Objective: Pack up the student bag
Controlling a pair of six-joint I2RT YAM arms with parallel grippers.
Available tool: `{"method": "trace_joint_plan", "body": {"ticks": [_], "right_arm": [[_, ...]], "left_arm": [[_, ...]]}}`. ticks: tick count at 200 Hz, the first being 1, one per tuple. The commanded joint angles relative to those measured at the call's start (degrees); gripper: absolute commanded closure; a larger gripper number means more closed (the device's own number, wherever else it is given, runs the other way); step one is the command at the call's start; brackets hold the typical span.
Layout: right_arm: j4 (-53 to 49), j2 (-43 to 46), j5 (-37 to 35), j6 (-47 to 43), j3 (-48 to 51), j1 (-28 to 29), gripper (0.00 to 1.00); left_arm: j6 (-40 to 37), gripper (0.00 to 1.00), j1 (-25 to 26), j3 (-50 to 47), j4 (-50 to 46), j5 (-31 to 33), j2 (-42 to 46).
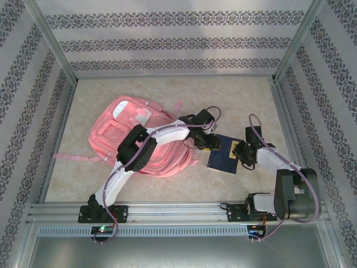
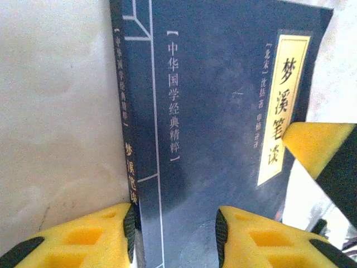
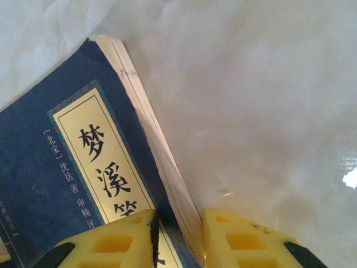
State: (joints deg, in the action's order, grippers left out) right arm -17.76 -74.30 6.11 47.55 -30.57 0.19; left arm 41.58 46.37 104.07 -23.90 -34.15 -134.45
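The student bag [image 1: 139, 139], pink and soft, lies flat left of the middle of the table. To its right lies a dark blue book [image 1: 223, 157] with a yellow title label [image 2: 281, 106]. My left gripper [image 1: 207, 142] reaches over the bag to the book's spine side. Its jaws [image 2: 174, 234] stand apart, one pad beside the spine and the other on the cover [image 2: 212, 111]. My right gripper [image 1: 241, 155] is shut on the opposite, page-edge side [image 3: 179, 234], one finger on the cover [image 3: 50, 167], the other against the pages. Its yellow finger [image 2: 318, 145] shows past the book.
The table [image 1: 167, 95] is pale marble-patterned, closed in by patterned walls and metal posts. A pink strap [image 1: 75, 158] trails left from the bag. A metal rail [image 1: 178, 212] with both arm bases runs along the near edge.
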Motion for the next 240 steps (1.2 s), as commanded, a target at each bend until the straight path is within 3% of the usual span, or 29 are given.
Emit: {"method": "trace_joint_plan", "body": {"ticks": [1, 28, 59, 96, 142, 161, 201, 222, 240], "right_arm": [[0.5, -0.1, 3.1, -0.3, 0.9, 0.4, 0.73], [0.6, 0.2, 3.1, 0.0, 1.0, 0.4, 0.73], [0.9, 0.2, 4.1, 0.5, 1.0, 0.4, 0.73], [1.8, 0.1, 5.5, 1.3, 1.5, 0.4, 0.73], [2.0, -0.2, 5.8, 1.4, 1.4, 0.5, 0.72], [1.9, -0.3, 5.8, 1.3, 1.3, 0.4, 0.71], [1.8, -0.4, 5.5, 0.8, 1.1, 0.4, 0.71], [2.3, -0.5, 5.8, 0.4, 1.1, 0.4, 0.70], [3.0, -0.8, 7.0, 0.1, 1.1, 0.4, 0.70]], "left_arm": [[6.5, 0.60, 1.1, -3.2, 15.4, -10.1, 3.9], [14.0, 0.62, -0.1, -9.3, 27.3, -12.4, 5.9], [17.4, 0.62, -0.4, -11.4, 32.7, -13.4, 6.5], [26.2, 0.64, -0.4, -14.8, 46.3, -15.9, 6.0], [26.8, 0.65, -0.2, -15.8, 47.3, -17.2, 6.1], [23.5, 0.67, -0.3, -15.5, 42.2, -17.3, 5.7], [5.2, 0.68, -0.3, -9.7, 15.5, -9.9, 6.7], [1.9, 0.69, -0.3, -7.6, 10.6, -8.3, 6.1], [2.3, 0.89, -0.2, -7.0, 11.4, -9.7, 5.2]]}}
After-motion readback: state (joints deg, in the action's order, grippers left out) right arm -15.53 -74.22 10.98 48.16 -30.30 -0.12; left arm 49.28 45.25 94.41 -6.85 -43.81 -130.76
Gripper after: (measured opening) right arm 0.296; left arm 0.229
